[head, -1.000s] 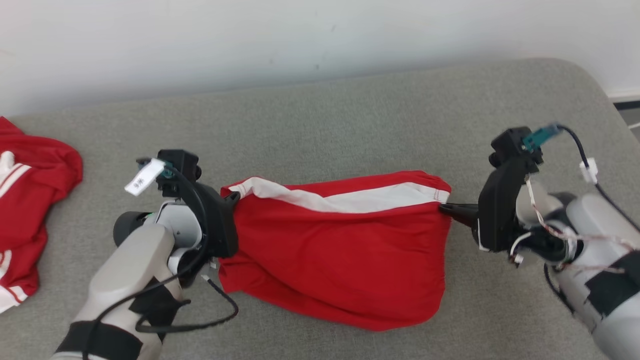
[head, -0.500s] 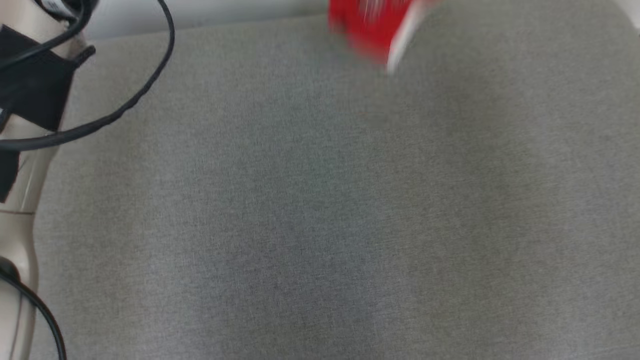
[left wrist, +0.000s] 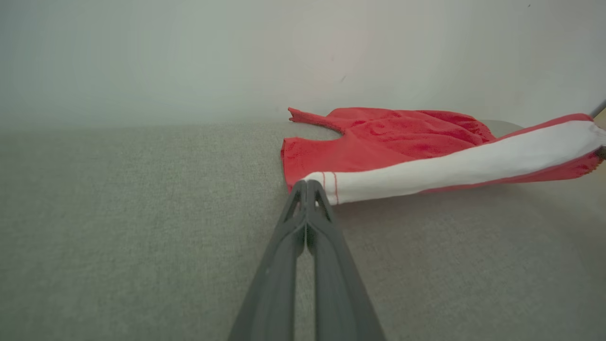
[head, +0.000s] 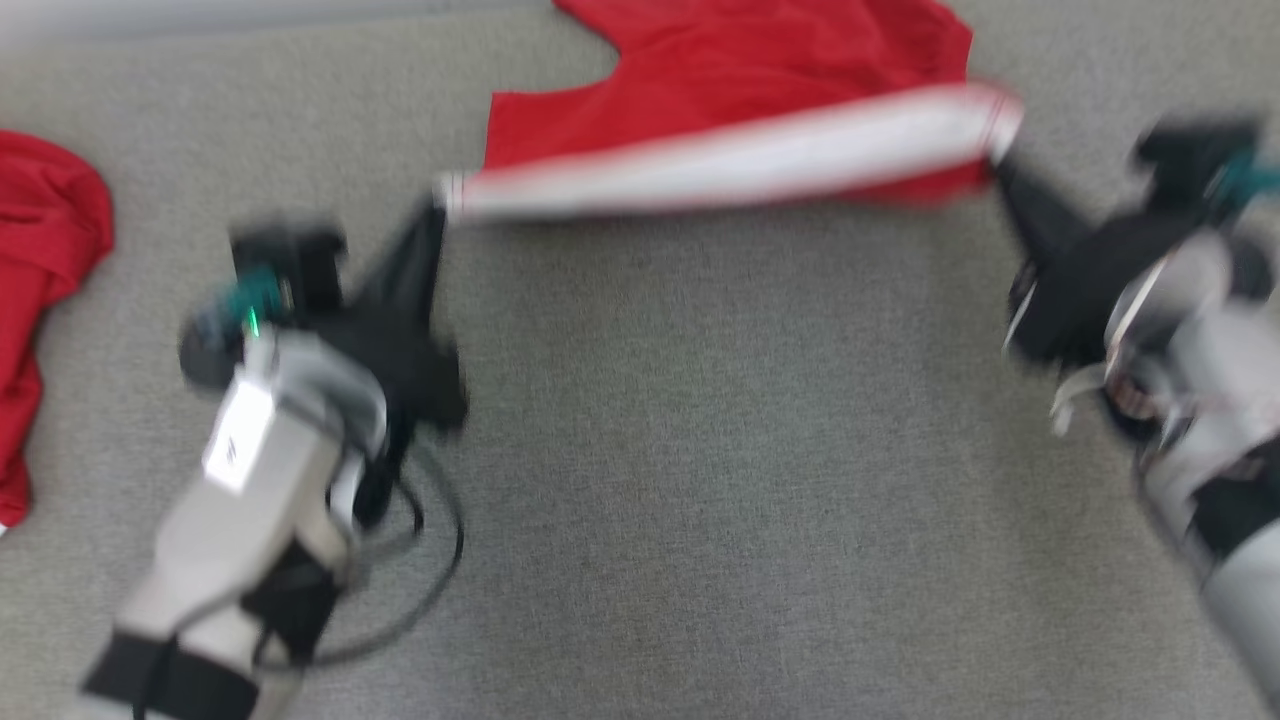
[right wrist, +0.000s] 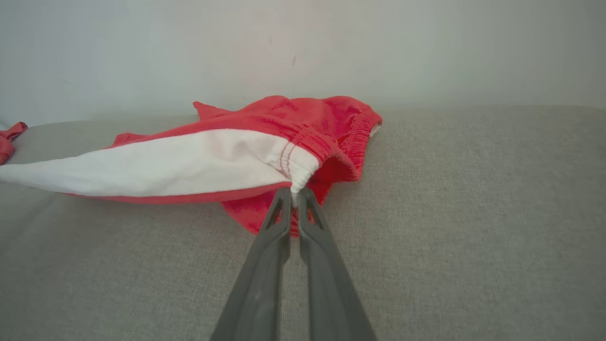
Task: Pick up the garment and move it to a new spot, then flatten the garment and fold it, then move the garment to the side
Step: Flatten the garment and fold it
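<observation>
The garment (head: 740, 90) is a pair of red shorts with a white side stripe (head: 720, 170), lying on the grey cushion near its far edge. The stripe edge is stretched taut and lifted between both grippers. My left gripper (head: 438, 205) is shut on the stripe's left end, seen close in the left wrist view (left wrist: 307, 185) where the garment (left wrist: 388, 142) trails right. My right gripper (head: 998, 168) is shut on the elastic waistband end; in the right wrist view (right wrist: 293, 192) the garment (right wrist: 199, 161) extends left. The head view is motion-blurred.
A second red garment (head: 45, 260) lies bunched at the cushion's left edge. The grey cushion (head: 700, 480) stretches wide and bare toward me. A pale wall (left wrist: 189, 57) rises right behind the cushion's far edge.
The head camera has swung about between frames. The shorts, which hung as a bag between the grippers, now lie farther back with the stripe edge stretched longer. Both grips hold.
</observation>
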Robot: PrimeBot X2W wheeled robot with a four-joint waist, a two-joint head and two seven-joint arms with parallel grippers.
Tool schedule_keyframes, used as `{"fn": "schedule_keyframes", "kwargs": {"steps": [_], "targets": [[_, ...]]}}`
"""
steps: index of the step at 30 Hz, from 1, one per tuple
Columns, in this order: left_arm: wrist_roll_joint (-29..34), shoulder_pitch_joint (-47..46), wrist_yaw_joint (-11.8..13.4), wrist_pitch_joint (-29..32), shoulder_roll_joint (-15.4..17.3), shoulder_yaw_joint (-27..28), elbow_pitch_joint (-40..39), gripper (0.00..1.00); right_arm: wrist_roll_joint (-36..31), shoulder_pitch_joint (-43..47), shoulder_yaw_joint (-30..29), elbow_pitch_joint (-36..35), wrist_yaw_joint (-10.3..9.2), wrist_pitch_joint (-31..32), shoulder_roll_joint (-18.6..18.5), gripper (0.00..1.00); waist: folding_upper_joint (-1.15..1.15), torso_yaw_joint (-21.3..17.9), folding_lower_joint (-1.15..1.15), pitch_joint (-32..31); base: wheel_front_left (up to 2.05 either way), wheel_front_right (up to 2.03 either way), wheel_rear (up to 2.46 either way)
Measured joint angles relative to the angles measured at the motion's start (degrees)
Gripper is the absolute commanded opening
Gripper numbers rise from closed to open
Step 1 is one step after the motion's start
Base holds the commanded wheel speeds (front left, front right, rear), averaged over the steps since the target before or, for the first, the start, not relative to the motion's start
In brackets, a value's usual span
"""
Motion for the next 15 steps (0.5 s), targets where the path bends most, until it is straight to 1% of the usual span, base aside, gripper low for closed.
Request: {"fn": "schedule_keyframes", "kwargs": {"steps": [2,4,7,11,12,15], "targets": [[0.0,3.8,-0.8,-0.5,0.7,-1.0,0.4,0.00,0.5,3.8,2.2,-0.2,0.03,-1.1,0.0,0.00,0.00,0.0,-0.01,-1.3,0.00,0.00,0.00],[0.0,6.9,-1.0,-0.5,1.3,-1.7,0.6,0.00,1.4,7.2,6.0,-2.3,0.05,-1.3,-0.5,0.00,0.00,-0.1,-0.01,-2.7,0.00,0.00,0.00],[0.0,10.2,-1.8,-0.6,2.1,-2.7,0.5,0.00,3.4,11.7,9.8,-4.8,0.07,-1.8,-1.2,0.00,-0.01,-0.1,-0.02,-5.0,0.00,0.00,0.00],[-0.4,14.9,-2.4,-0.8,2.9,-3.6,0.3,0.00,5.7,16.1,13.3,-6.5,0.07,-2.1,-1.7,0.00,-0.02,-0.3,-0.02,-8.1,0.00,0.00,0.00],[-0.4,16.1,-2.9,-0.7,3.3,-3.9,0.3,0.00,5.9,17.0,13.9,-6.8,0.05,-2.4,-1.9,0.00,-0.02,-0.3,-0.02,-8.9,0.00,0.00,0.00],[-1.0,19.9,-3.4,-0.2,4.3,-4.9,0.4,0.00,6.5,19.1,16.5,-7.5,0.07,-2.4,-3.2,0.00,-0.01,-0.5,-0.02,-11.4,0.00,0.00,0.00]]}}
